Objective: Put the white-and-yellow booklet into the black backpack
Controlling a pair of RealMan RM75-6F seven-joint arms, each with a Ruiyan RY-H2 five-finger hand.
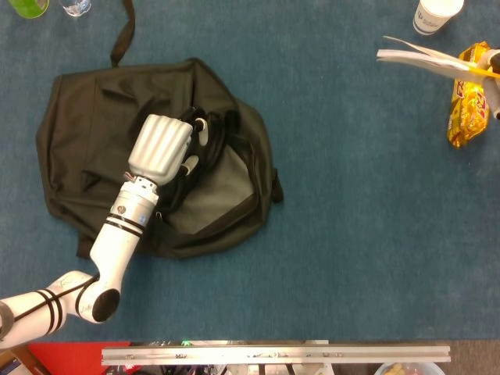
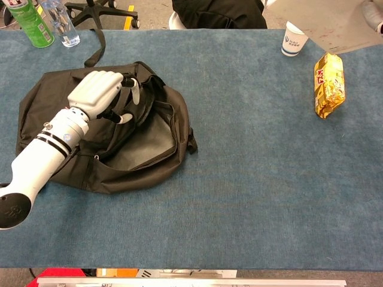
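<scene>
A blue carpeted surface fills both views. On the robot's left side lies the black backpack, flat, its zip mouth pulled open so that grey lining shows inside. The left robot hand sits on the upper flap of the backpack, fingers curled around the edge of the opening, grasping the fabric and holding the flap lifted away from the lining. In the head view the same left robot hand appears as a white ribbed back with dark fingers tucked into the folds, and the backpack spreads out around it on every side. The grey lining lies just to the right of this hand and slightly nearer the robot.

Far to the right of that hand, at the top right corner of the head view, the booklet is held up off the surface, seen edge-on as thin white leaves with a yellow strip. The right robot hand is only a sliver at the frame edge, apparently pinching the booklet, though its fingers are mostly cut off. In the chest view the booklet shows as a pale sheet.

Below the booklet lies a yellow snack bag. A paper cup stands just left of it. Beyond the left robot hand, at the far corner, stand a green can and a clear bottle.
</scene>
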